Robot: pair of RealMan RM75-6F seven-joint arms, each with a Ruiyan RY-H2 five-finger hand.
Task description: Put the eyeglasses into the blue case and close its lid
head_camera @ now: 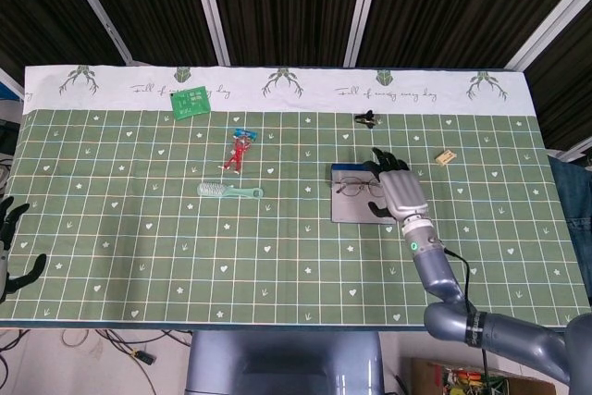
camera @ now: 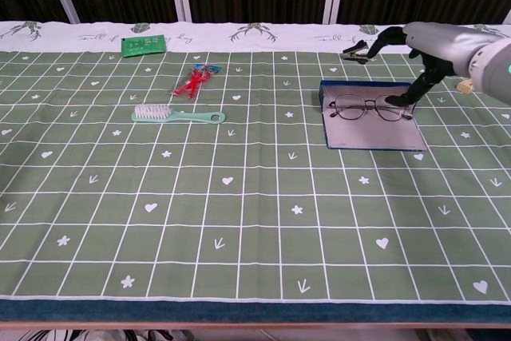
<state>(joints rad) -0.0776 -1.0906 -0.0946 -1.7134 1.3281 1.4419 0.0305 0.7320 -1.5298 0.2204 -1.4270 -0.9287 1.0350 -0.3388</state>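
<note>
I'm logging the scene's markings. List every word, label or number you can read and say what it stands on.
"Full of energy every day", in script, as best it reads: white border strip of the tablecloth, printed twice, left and right.
Green card: pale markings, too small to read.
Tan tag: too small to read.
Blue case, eyeglasses: no text visible.

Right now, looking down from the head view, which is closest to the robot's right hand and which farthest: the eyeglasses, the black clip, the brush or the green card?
Measured from the right hand:
1. Eyeglasses, just to its left on the blue case.
2. Black clip, behind it, toward the white border.
3. Brush, mid-table, well to the left.
4. Green card, far left corner at the back.
</note>
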